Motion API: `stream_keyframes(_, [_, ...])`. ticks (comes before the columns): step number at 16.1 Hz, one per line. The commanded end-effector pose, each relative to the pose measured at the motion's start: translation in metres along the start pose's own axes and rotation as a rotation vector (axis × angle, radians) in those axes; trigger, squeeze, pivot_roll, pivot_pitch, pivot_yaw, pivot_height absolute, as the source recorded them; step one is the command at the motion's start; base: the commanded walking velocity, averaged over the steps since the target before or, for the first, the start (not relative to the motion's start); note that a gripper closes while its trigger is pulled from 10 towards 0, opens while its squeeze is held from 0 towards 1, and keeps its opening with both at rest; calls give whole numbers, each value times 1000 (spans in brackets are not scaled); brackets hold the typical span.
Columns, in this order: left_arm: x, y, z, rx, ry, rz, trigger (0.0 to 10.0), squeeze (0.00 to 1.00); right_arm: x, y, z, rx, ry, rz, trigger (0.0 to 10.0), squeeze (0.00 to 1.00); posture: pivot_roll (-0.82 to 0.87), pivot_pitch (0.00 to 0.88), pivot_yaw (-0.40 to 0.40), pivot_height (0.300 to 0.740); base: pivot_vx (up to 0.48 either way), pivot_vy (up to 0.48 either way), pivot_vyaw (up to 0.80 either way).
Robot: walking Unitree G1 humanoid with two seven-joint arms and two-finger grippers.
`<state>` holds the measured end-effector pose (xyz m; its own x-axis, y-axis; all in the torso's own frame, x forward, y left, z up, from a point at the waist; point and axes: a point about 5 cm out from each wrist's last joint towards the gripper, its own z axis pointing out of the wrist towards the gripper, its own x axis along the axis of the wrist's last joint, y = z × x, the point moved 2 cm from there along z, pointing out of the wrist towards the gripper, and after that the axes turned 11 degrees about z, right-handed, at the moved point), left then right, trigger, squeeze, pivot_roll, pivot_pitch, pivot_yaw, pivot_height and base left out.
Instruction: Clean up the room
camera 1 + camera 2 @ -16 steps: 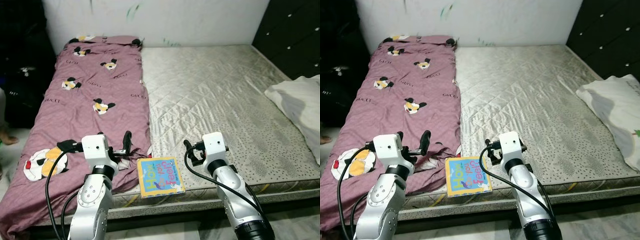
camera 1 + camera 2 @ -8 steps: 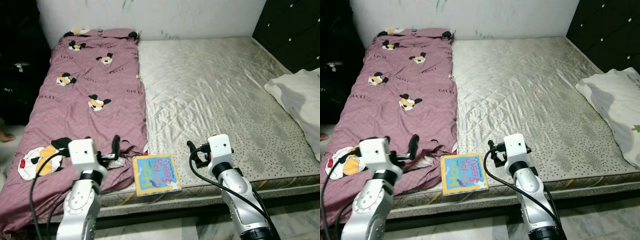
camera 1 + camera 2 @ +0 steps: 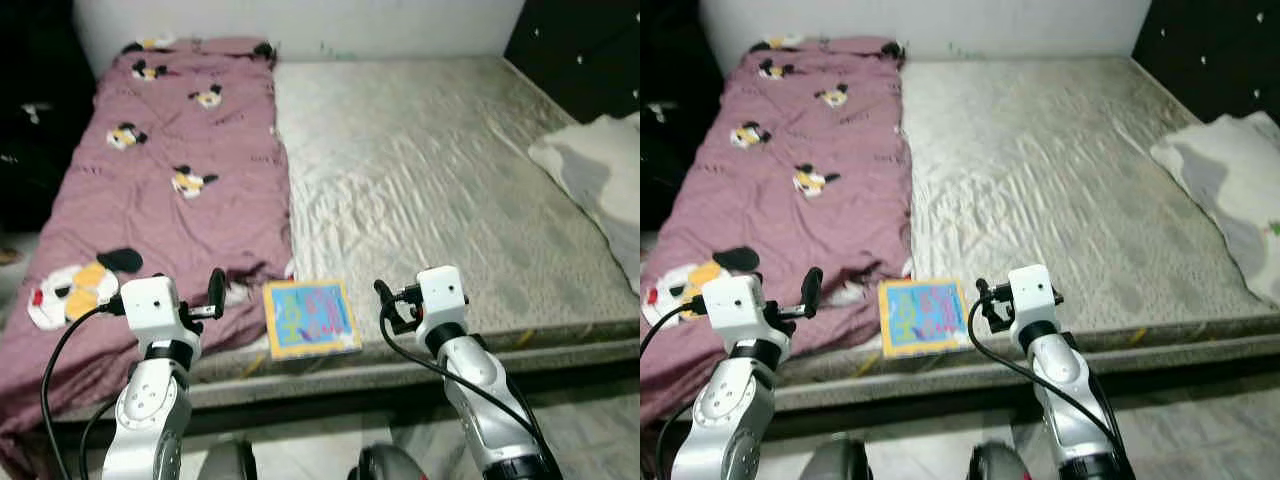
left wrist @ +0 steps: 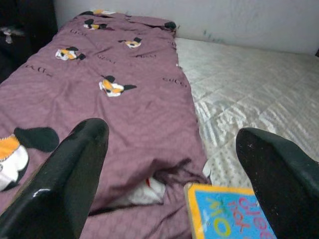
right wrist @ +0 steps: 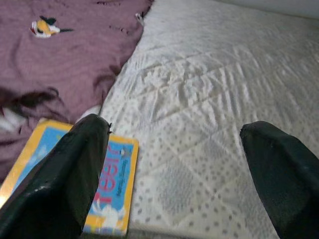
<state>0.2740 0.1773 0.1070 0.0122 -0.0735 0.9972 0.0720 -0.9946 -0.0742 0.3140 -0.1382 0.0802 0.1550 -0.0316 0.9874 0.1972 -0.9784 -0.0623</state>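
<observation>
A colourful children's book lies flat at the front edge of the grey quilted mattress, just beside the hem of a purple blanket printed with cartoon mice. My left gripper is open and empty, held low over the blanket's near corner to the left of the book. On the other side, my right gripper is open and empty too, in front of the mattress edge, with the book near one finger. Neither gripper touches anything.
A white pillow or cloth lies at the bed's right edge. A black padded headboard stands at the back right and dark clutter sits left of the bed. Pale tiled floor runs along the front.
The whole picture has shifted and blurred, so the camera has moved. The book and blanket lie as before, and both arms have moved lower, grippers still open.
</observation>
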Motion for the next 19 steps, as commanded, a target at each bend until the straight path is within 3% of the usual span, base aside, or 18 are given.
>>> stream_keyframes(1, [1,-3,1,17,-3,12,10000,0,0,5,0,-9,-7,3,10000,0,4,139,-13,645,0,0,0])
stream_keyframes(19, [6,7,4,-18,24,11,10000,0,-3,-2,2,44,-14,4,10000,0,10,124,-15,645,13,0,0])
